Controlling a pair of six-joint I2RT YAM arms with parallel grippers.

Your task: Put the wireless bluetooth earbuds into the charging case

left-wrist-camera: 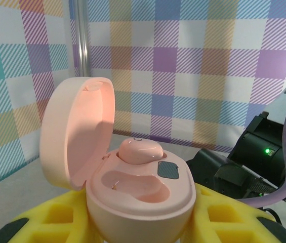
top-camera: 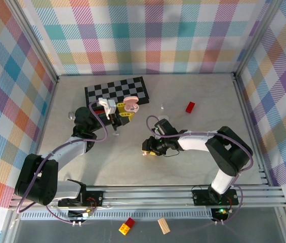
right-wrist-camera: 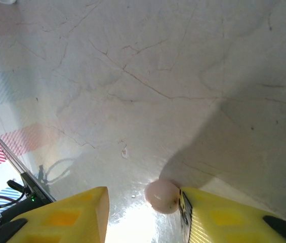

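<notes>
Pink, pebble-shaped plastic charging case [left-wrist-camera: 137,197] is clamped between the left arm's yellow padded fingers [left-wrist-camera: 46,217]. They hold it near the black-and-white checkered mat [top-camera: 117,90] toward the far edge of the table [top-camera: 107,167]. Its lid is tipped back so both sockets face up. One pale pink earbud [left-wrist-camera: 140,150] already fills the farther socket. The nearer socket is bare, and the case is probably held steady so it can take the second. That second tiny pale pink bud [right-wrist-camera: 162,195] lies on the table's middle. It touches one of the right arm's yellow fingers [right-wrist-camera: 218,215] while the other stands off it: part open, straddling the bud and gripping nothing yet, seemingly set low for a pinch.
</notes>
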